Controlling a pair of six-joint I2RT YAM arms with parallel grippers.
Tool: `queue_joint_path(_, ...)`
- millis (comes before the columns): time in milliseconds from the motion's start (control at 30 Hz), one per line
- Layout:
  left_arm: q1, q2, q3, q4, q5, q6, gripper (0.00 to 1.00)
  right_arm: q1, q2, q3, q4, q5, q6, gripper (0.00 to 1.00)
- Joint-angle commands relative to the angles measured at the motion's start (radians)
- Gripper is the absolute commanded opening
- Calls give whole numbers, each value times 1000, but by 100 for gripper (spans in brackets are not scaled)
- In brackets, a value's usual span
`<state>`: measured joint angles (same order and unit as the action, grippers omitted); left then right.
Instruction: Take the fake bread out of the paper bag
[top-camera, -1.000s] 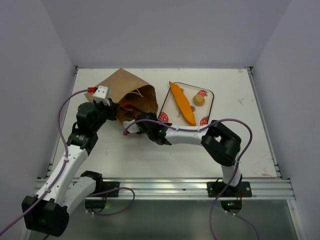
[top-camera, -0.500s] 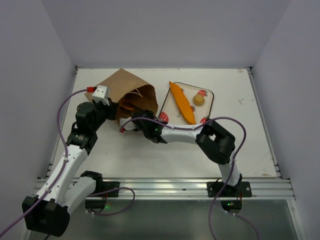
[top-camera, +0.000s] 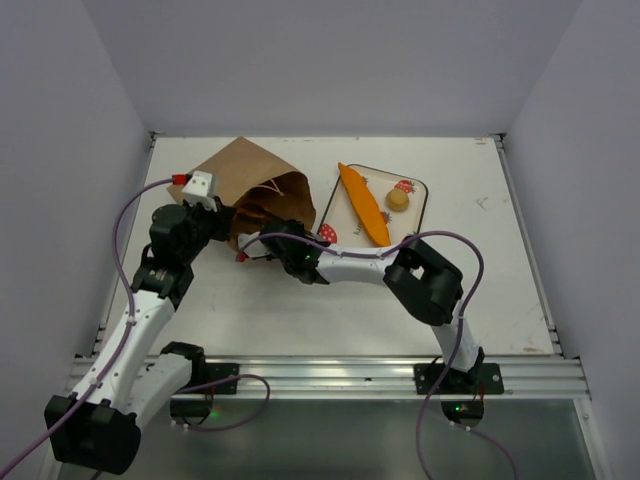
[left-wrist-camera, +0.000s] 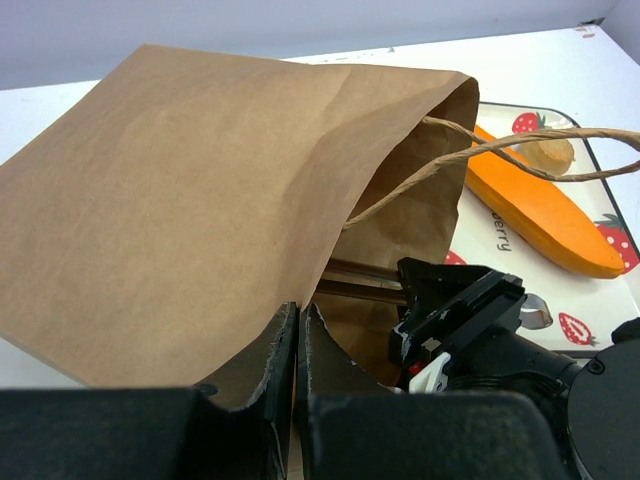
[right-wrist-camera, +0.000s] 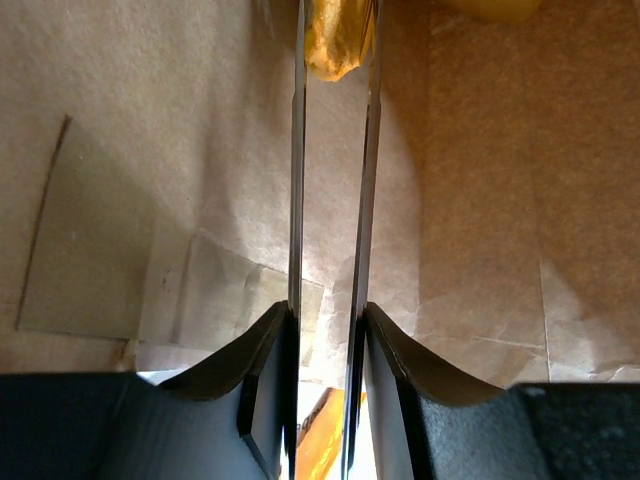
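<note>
1. Brown paper bag (top-camera: 262, 172) lay on its side at the far left of the table (top-camera: 300, 300), its mouth open toward the tray (top-camera: 426, 205).
2. The left gripper (left-wrist-camera: 298, 322) was pinched tight on the bag's raised upper rim, a fold of paper caught between its fingers.
3. The right gripper (right-wrist-camera: 337, 30) reached deep into the bag's mouth. Its fingers stood narrow, with a golden bread lump (right-wrist-camera: 338, 48) filling the gap at their tips and meeting both, as far as I could see.
4. Another yellow piece showed at the edge inside the bag, too little of it to name.
5. On the strawberry-print tray lay a long orange baguette (top-camera: 364, 207) and, just beside it, a small round roll (top-camera: 398, 199).
6. One string handle (left-wrist-camera: 500, 145) looped from the bag's rim over toward the tray.
</note>
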<state>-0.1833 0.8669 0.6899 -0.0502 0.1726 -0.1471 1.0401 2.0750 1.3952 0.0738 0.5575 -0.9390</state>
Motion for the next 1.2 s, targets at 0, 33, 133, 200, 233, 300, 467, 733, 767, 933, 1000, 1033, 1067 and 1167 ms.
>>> queue_joint_path(0, 8, -25, 37, 15, 39, -13, 5, -11, -33, 25, -37, -25, 2, 6)
queue_joint_path(33, 8, -23, 36, 13, 38, -11, 5, -11, -41, 19, -42, -33, 9, 5)
queue_joint_path(133, 11, -22, 37, 15, 34, -2, 5, -15, -85, -4, -63, -74, 35, 1)
queue_joint_path(200, 13, -19, 39, 12, 30, 6, 5, -15, -130, -35, -69, -91, 54, 0)
queue_joint_path(233, 13, -17, 40, 10, 30, 9, 5, -17, -144, -41, -71, -100, 63, 0)
queue_joint_path(300, 15, -14, 43, 7, 27, 17, 4, -18, -173, -62, -103, -126, 88, 0)
queue_joint_path(467, 19, -14, 40, 6, 27, 27, 3, -22, -260, -113, -141, -162, 120, 0)
queue_joint_path(733, 21, -3, 25, 21, 31, 20, 3, -20, -343, -159, -187, -186, 143, 0)
queue_joint_path(767, 21, -2, 25, 24, 33, 21, 3, -20, -351, -160, -203, -192, 153, 0)
queue_joint_path(933, 21, 9, 13, 32, 45, 12, 3, -20, -360, -147, -247, -209, 184, 0)
queue_joint_path(1000, 21, 18, 7, 32, 54, 12, 3, -17, -360, -139, -262, -209, 192, 0)
queue_joint_path(1033, 21, 21, 5, 58, 64, 11, 2, -15, -357, -130, -267, -209, 195, 0)
queue_joint_path(1067, 21, 24, 3, 71, 67, 7, 2, -15, -354, -124, -279, -205, 197, 0)
queue_joint_path(1167, 21, 41, 2, 81, 71, 6, 2, -5, -355, -108, -304, -202, 206, 0)
